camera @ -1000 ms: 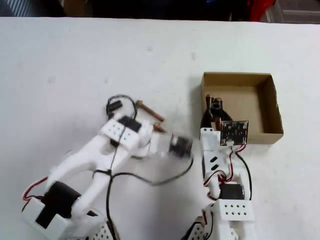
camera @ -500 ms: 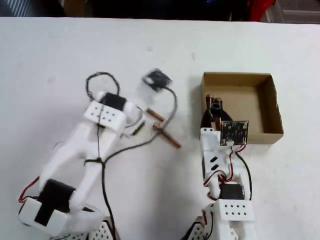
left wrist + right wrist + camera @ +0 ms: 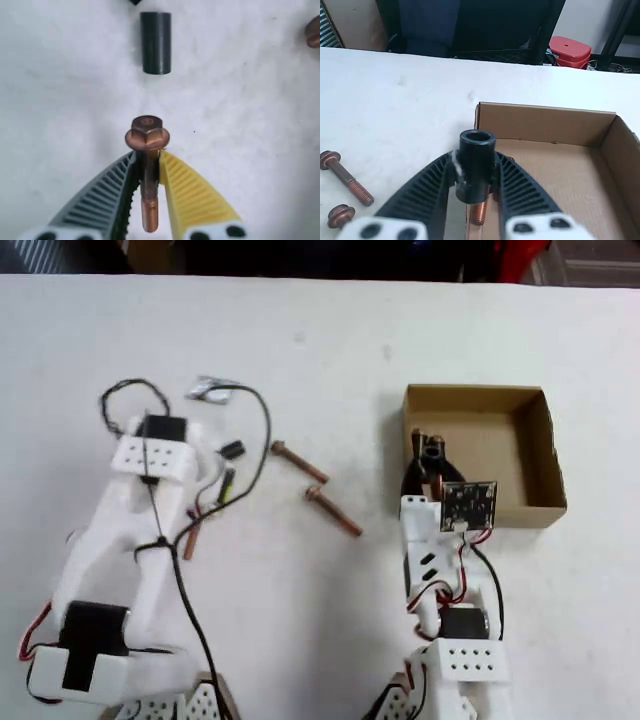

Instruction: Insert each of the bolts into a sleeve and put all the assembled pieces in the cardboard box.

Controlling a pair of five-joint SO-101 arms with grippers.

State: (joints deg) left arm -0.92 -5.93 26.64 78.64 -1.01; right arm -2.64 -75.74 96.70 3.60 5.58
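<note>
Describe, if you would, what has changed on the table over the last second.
The left arm swung left, away from the box, its fingers shut on a bolt that now faces a loose sleeve. The right fingers stayed at the box's corner, holding an empty sleeve; the two spare bolts kept their places.

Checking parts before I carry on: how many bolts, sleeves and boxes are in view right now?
Bolts: 4 (two loose bolts, gripped bolt in the left end effector, bolt in the box behind the gripped sleeve)
Sleeves: 2 (loose sleeve, gripped sleeve in the right end effector)
Cardboard box: 1
Total: 7
</note>
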